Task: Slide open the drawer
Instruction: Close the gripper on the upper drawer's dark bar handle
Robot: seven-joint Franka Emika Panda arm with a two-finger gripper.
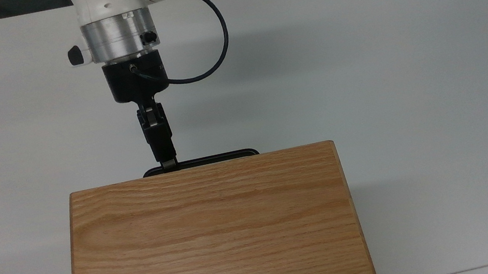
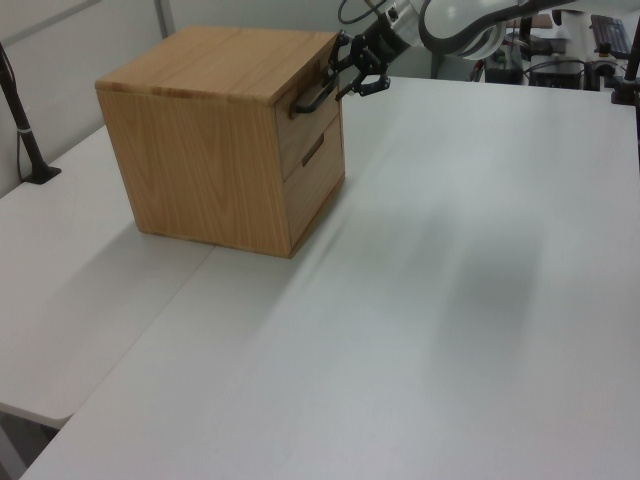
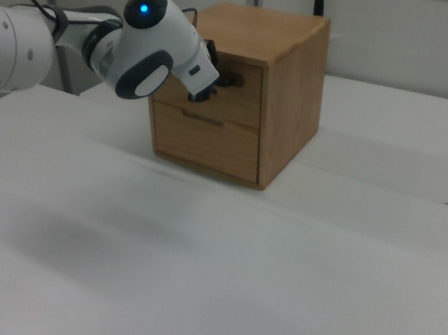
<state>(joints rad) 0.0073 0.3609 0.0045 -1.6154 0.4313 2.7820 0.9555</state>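
Tool (image 1: 169, 163) at the drawer's black handle (image 1: 208, 160), touching it; finger spread and grip unclear

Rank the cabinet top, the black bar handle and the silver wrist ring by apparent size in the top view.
1. Cabinet top, by far the largest.
2 and 3. Black bar handle is longer, silver wrist ring covers more area. The ring sits nearer the camera, so their order is unsure.
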